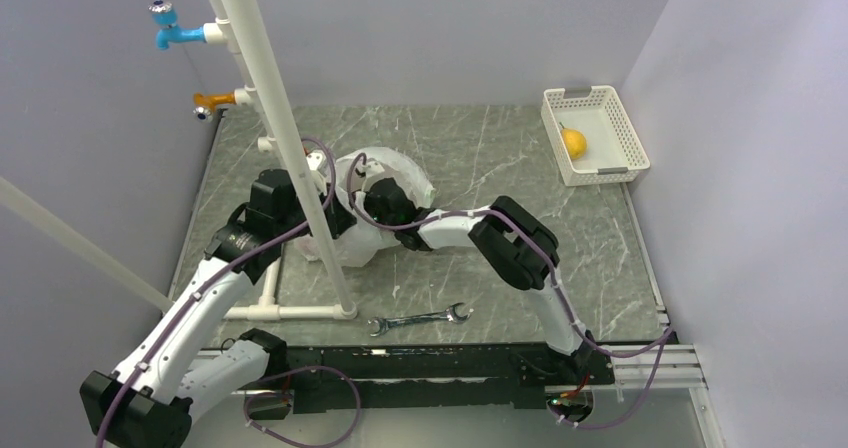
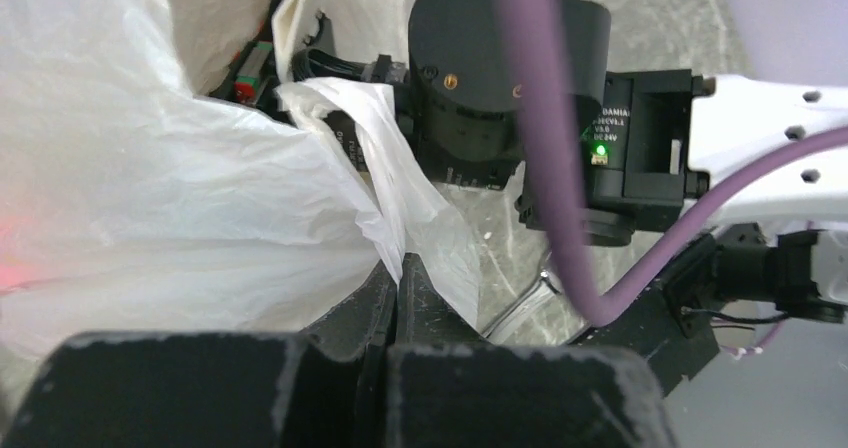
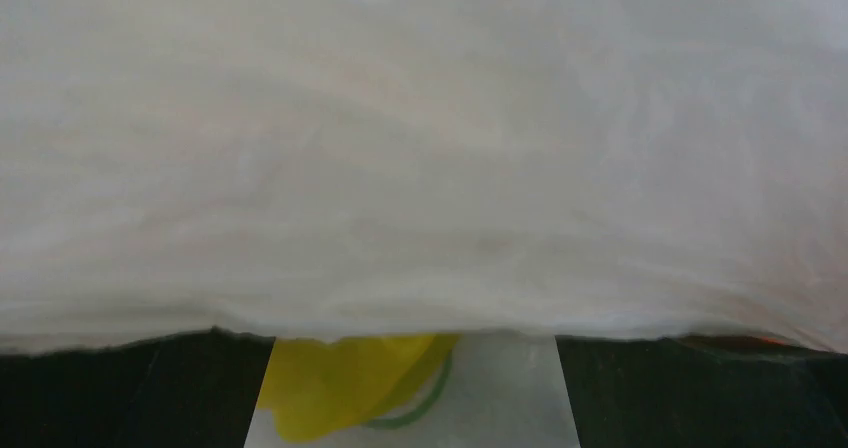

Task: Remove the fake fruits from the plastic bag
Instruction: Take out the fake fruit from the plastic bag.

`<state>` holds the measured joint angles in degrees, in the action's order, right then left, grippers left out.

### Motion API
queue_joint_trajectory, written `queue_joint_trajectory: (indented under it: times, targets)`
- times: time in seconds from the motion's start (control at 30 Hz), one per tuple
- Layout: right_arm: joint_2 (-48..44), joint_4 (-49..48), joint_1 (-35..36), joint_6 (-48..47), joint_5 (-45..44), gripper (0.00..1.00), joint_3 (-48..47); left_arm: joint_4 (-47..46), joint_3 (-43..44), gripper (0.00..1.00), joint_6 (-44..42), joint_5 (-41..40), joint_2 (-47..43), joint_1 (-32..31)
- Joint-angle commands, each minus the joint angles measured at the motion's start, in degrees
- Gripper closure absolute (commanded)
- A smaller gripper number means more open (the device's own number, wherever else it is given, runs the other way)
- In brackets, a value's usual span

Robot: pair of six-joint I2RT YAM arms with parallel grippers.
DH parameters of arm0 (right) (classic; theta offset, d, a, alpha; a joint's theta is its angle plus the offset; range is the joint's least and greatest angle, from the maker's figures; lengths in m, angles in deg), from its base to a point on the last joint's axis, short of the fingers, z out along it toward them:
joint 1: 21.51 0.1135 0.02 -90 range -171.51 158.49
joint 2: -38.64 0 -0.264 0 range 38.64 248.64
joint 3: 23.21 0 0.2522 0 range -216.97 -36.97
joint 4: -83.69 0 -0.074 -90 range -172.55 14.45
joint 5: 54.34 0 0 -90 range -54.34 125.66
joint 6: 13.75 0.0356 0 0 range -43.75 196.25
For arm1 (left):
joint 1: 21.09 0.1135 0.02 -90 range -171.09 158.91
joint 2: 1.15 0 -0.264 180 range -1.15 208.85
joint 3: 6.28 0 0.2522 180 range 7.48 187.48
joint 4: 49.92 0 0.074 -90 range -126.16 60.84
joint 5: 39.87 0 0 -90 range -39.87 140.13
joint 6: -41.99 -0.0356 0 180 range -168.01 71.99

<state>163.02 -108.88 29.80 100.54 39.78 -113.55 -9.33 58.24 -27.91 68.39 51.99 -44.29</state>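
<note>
The plastic bag (image 1: 398,174) lies crumpled at the middle of the table, white and translucent. My left gripper (image 1: 335,220) is at its near left side; in the left wrist view the gripper (image 2: 400,268) is shut on a thin fold of the bag (image 2: 150,168). My right gripper (image 1: 376,204) reaches into the bag's mouth from the right, its tips hidden by plastic. In the right wrist view the gripper (image 3: 415,368) is open, fingers (image 3: 120,393) wide apart, the bag (image 3: 420,148) draped over them, with a yellow lemon print (image 3: 330,388) between. Something reddish, likely a fruit, shows faintly through the bag.
A white lattice basket (image 1: 596,93) at the back right holds one yellow-orange fruit (image 1: 573,142). A metal wrench (image 1: 420,320) lies near the front edge. A white pipe frame (image 1: 290,138) stands at the left, with a blue tap (image 1: 170,30) and an orange tap (image 1: 212,101).
</note>
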Motion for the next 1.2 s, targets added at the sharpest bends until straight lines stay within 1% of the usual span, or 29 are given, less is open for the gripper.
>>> queue_joint_trajectory:
  times: [0.0, 0.1, 0.13, 0.27, 0.33, 0.37, 0.4, 0.43, 0.53, 0.6, 0.73, 0.8, 0.93, 1.0, 1.17]
  targets:
    - [3.64, 9.38, 2.74, -5.37, -12.92, 0.02, -1.72, 2.05, 1.72, 1.0, -1.45, -5.03, -2.28, -0.29]
    - [6.99, 16.22, 4.02, -7.0, -18.97, 0.06, -6.07, 1.07, -0.12, 1.0, -0.7, -6.74, -5.11, -0.27]
    - [7.72, 17.65, 4.06, -6.55, -19.1, 0.09, -6.91, 1.08, -0.36, 1.0, -0.56, -7.51, -5.89, -0.3]
    - [7.2, 13.16, 4.05, -7.27, -17.28, 0.2, -3.26, 1.49, -1.45, 1.0, -0.15, -11.38, -9.01, -0.27]
    - [7.13, 12.45, 3.98, -8.06, -16.11, 0.29, -2.88, 2.37, -1.79, 1.0, -0.02, -13.26, -9.72, -0.27]
    - [6.8, 12.25, 3.88, -8.19, -15.7, 0.36, -2.54, 2.81, -1.93, 1.0, 0.07, -13.98, -10.0, -0.27]
    - [6.04, 10.96, 3.72, -8.05, -15.54, 0.44, -1.7, 3.13, -2.23, 1.0, 0.11, -14.43, -10.33, -0.27]
    - [5.01, 9.52, 3.46, -7.73, -15.05, 0.48, -0.21, 3.41, -2.55, 1.0, 0.18, -14.82, -10.66, -0.27]
    - [0.81, 5.21, 1.48, -5.73, -12.62, 0.54, 3.84, 4.07, -3.81, 1.0, 0.55, -15.71, -11.27, -0.27]
    - [-2.77, 3.46, -0.07, -3.9, -12.12, 0.62, 6.73, 4.6, -4.4, 1.0, 0.64, -16.06, -11.18, -0.27]
    - [-12.13, -1.74, -3.06, -2.29, -11.5, 0.72, 14.43, 4.83, -5.39, 1.0, 0.12, -15.1, -10.4, -0.27]
    - [-15.8, -3.17, -4.61, -1.87, -8.96, 0.75, 17.18, 4.04, -5.83, 1.0, -0.74, -12.2, -9.29, -0.26]
    - [-21.44, -4.82, -6.98, -1.46, -1.84, 0.77, 21.1, 2.3, -5.33, 1.0, -3.59, -5.69, -5.16, -0.29]
    - [-23.97, -4.93, -7.1, -2.0, 0.61, 0.81, 23.12, 1.3, -4.81, 1.0, -4.93, -2.32, -2.29, -0.35]
    - [-30.94, -6.26, -7.72, -0.95, 1.52, 0.82, 29.29, 0.23, -3.72, 1.0, -8.33, 3.33, 3.14, -0.35]
